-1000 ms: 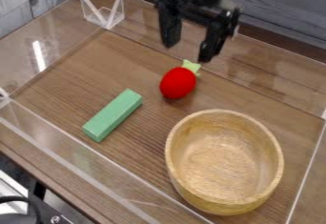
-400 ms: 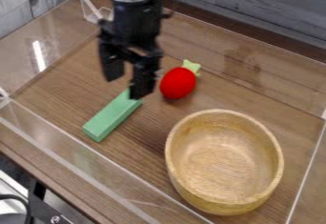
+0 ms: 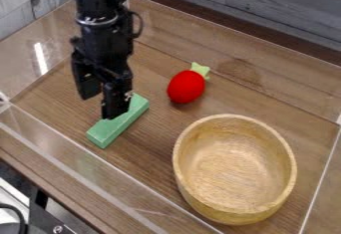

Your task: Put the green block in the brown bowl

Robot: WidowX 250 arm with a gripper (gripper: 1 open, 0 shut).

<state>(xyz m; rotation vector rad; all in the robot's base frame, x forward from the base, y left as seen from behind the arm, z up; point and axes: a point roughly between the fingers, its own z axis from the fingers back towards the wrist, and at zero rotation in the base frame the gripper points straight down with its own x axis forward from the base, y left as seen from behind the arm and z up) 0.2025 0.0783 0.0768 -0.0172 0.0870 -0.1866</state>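
Note:
The green block [image 3: 115, 126], a flat mint-green bar, lies on the wooden tabletop at the left, its left edge partly hidden behind my gripper. My gripper [image 3: 100, 93] points straight down just over the bar's far end, open, its fingers not yet astride the bar, with nothing held. The brown bowl [image 3: 236, 167], a wide light-tan wooden bowl, sits empty at the lower right, well apart from the gripper.
A red strawberry-like object [image 3: 186, 86] with a green top lies between block and bowl. Clear acrylic walls [image 3: 34, 54] ring the work area, with a clear bracket at the back left.
The gripper has travelled from the back right, above the strawberry, leftward and toward the camera while sinking, and now hovers over the green block's far end. It stayed open.

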